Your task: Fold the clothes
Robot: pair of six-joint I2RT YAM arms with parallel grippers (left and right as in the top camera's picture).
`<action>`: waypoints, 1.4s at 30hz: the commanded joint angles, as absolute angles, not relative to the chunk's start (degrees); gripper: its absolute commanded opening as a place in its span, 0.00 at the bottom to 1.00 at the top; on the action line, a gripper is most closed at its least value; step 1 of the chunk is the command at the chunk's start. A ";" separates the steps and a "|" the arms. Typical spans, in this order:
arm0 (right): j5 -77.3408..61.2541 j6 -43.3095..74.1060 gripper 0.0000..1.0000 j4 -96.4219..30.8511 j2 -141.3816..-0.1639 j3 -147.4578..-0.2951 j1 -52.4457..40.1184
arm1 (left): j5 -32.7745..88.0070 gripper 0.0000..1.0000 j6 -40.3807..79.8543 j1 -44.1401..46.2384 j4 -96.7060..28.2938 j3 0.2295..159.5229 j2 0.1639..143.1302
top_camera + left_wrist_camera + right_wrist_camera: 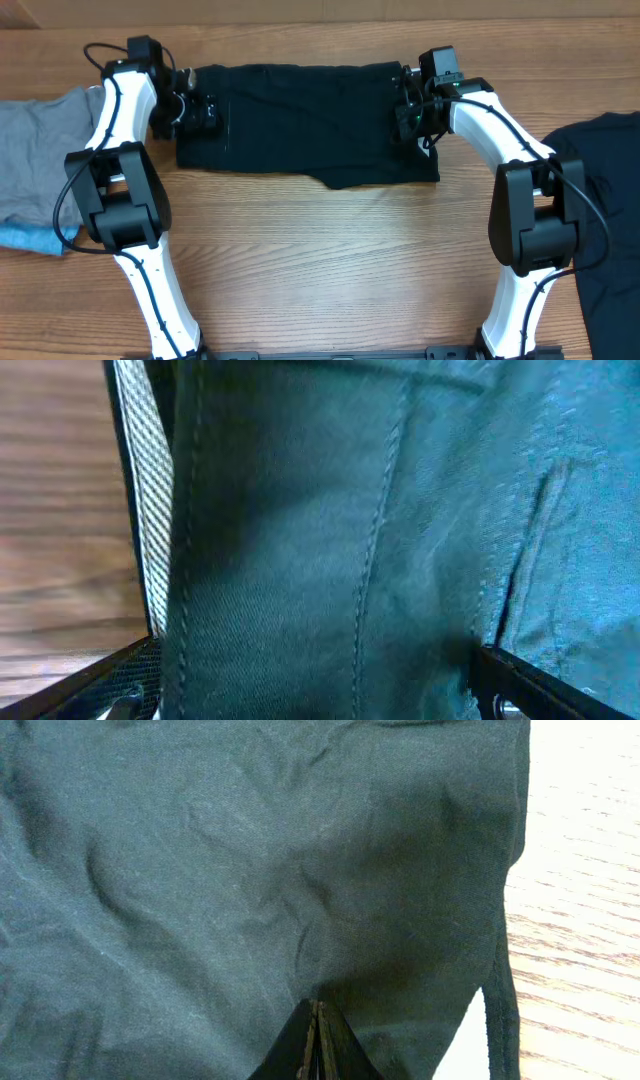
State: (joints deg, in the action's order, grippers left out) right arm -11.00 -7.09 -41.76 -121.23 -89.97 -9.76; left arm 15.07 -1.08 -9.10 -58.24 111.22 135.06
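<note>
Left claw [195, 112] sits at the left end of the black garment [300, 120], its jaws spread wide; in the left wrist view one dark fingertip [120, 680] shows at each lower corner, with flat cloth filling the space between them. Two stitched seams run up the fabric there, and bare counter [330, 270] shows past the cloth's left edge.

That garment lies across the far middle of the counter as a long, low band stretched from side to side. Its top edge is fairly straight. Its lower edge is uneven and drops lower toward the right. The cloth is plain black with soft wrinkles.

Right claw [412, 118] rests on the right end of the same band, its jaws pressed together. In the right wrist view the tips meet at the cloth and faint creases run toward them, but whether a fold is caught between them cannot be told.

On the far left a grey garment [40, 150] lies in a pile, with a light-blue garment [30, 238] showing at its near edge. A second black garment [610, 220] lies loose at the counter's right edge, well apart from the band.
</note>
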 commanded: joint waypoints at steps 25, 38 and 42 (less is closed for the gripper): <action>-10.55 -7.29 0.04 -41.85 -119.70 -89.67 -9.74 | 14.24 0.04 4.67 -9.04 -61.76 117.95 137.88; -17.67 -2.74 0.04 -36.56 -119.68 -90.50 -8.93 | -2.17 0.04 3.66 7.35 -80.75 147.04 137.88; -15.03 -2.17 0.04 -36.45 -119.68 -90.74 -6.15 | -6.57 0.04 3.86 16.49 -81.45 148.77 137.88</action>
